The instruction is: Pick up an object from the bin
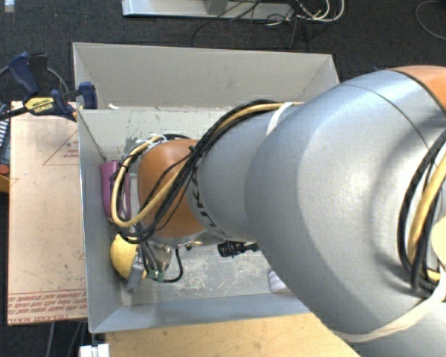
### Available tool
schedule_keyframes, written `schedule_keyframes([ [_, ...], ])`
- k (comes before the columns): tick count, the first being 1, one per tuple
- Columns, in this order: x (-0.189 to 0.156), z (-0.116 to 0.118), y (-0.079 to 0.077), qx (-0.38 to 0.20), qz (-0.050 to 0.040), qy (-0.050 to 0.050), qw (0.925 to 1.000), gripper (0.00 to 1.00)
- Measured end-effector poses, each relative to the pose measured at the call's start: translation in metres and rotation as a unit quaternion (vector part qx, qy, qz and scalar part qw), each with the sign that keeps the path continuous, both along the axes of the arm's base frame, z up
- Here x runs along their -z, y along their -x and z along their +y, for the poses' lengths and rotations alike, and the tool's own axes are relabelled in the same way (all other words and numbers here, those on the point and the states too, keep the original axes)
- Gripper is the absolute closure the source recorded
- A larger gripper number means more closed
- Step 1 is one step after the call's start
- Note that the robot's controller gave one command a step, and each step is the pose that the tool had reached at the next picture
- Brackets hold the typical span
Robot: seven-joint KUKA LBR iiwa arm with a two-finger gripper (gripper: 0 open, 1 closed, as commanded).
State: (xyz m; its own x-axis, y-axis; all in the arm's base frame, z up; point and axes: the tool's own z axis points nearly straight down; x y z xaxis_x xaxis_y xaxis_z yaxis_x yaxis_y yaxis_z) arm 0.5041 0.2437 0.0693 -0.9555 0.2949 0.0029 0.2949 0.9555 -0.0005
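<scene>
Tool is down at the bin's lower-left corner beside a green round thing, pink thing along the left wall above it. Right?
Wrong colour: the round thing beside the tool is yellow, not green, per the camera view. The rest holds: tool at the bin's lower-left corner, pink thing along the left wall above it.

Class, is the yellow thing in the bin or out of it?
In: the yellow thing lies low inside the bin, near its left wall.

Round thing (121,253) lies front-left in the bin (208,80).
</scene>
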Motion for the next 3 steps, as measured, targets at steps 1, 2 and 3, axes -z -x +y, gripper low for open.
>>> schedule_keyframes([
  [1,0.0,0.0,0.0,0.0,0.0,0.0,1.0,1.0],
  [2,-0.0013,-0.0001,0.0003,0.0,0.0005,0.0,1.0,1.0],
  [3,-0.0095,0.0006,0.0011,0.0,0.0013,-0.001,1.0,1.0],
])
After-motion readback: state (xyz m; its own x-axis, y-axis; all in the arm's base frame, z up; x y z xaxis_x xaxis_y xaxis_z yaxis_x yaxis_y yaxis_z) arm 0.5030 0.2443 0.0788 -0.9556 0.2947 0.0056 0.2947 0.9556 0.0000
